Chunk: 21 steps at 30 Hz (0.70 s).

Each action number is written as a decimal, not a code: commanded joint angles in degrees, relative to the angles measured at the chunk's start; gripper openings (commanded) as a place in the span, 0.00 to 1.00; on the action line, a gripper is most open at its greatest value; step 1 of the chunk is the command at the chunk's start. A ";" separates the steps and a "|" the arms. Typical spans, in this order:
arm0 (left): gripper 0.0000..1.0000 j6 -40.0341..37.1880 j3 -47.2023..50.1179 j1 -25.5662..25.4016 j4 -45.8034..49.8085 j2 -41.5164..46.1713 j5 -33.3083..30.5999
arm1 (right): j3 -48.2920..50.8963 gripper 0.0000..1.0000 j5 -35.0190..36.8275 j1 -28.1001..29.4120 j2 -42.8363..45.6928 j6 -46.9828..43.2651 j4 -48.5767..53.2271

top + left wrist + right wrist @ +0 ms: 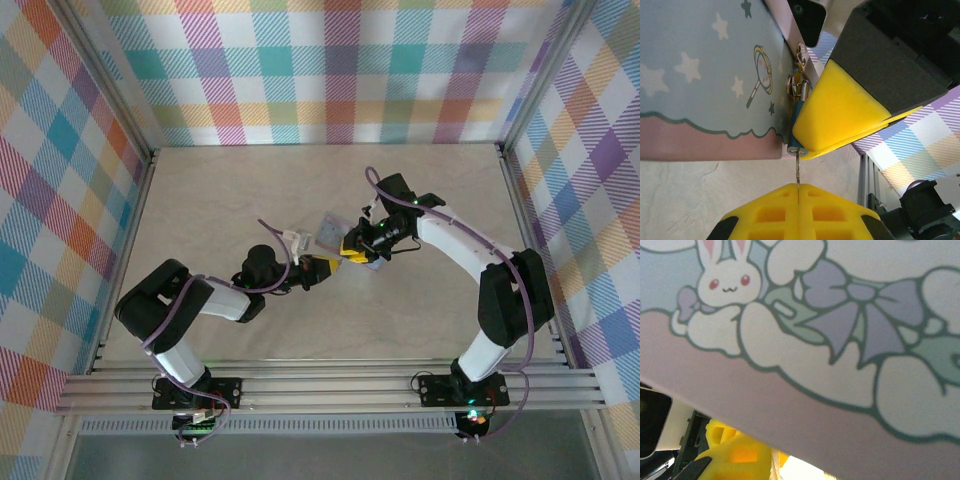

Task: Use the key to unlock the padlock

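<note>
The key (798, 172), thin, light and easily bent, is pinched by its head in the fully closed left fingers (787, 200). Its tip is set at the small, stiff padlock (795, 125), which is hung on the tin (700, 75) near the desk's middle. The right fingers (840, 115) are pressed beside it; their grip cannot be told.

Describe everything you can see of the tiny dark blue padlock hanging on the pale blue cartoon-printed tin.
The tiny dark blue padlock sits close against the edge of the pale blue cartoon-printed tin, its silvery shackle hooked through the tin's metal hasp. Its slim body ends in a round silvery face, where the thin grey metal key meets it, pinched in the shut left gripper. A yellow finger of the right gripper presses its side. Whether it is unlocked cannot be told.
</note>
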State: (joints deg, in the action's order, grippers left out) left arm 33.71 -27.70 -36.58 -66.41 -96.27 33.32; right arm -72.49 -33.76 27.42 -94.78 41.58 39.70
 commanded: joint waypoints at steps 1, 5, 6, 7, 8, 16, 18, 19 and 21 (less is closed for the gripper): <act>0.00 0.94 -2.18 -0.94 -4.45 -1.31 -1.52 | 0.68 0.00 -3.55 1.23 0.97 0.52 -2.27; 0.00 1.99 -2.70 -1.28 -5.20 -1.79 -2.95 | 1.58 0.00 -3.73 1.41 1.18 1.10 -3.14; 0.00 2.35 -2.71 -1.29 -5.53 -1.95 -3.35 | 1.80 0.00 -3.92 1.45 1.20 1.22 -3.46; 0.00 2.78 -2.63 -1.29 -6.46 -2.26 -3.89 | 2.06 0.00 -3.91 1.53 1.18 1.23 -3.65; 0.00 3.06 -2.62 -1.20 -7.24 -2.45 -4.15 | 2.30 0.00 -3.73 1.58 1.18 1.22 -3.67; 0.00 5.06 -2.46 -0.66 -10.49 -3.14 -2.88 | 2.88 0.00 -1.88 1.69 1.21 -0.90 -2.31; 0.00 4.99 -2.18 -0.10 -10.32 -2.80 -3.00 | 2.79 0.00 -1.48 1.68 1.42 -1.49 -1.83; 0.00 4.81 -2.31 0.01 -9.87 -2.94 -2.90 | 2.79 0.00 -1.57 1.67 1.42 -1.59 -1.79; 0.00 4.66 -2.94 0.02 -9.22 -3.64 -2.53 | 2.86 0.00 -2.15 1.68 1.31 -1.44 -2.11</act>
State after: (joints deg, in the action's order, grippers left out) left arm 38.15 -28.14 -36.99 -70.52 -99.92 31.27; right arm -70.11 -33.30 27.97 -94.76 41.89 36.64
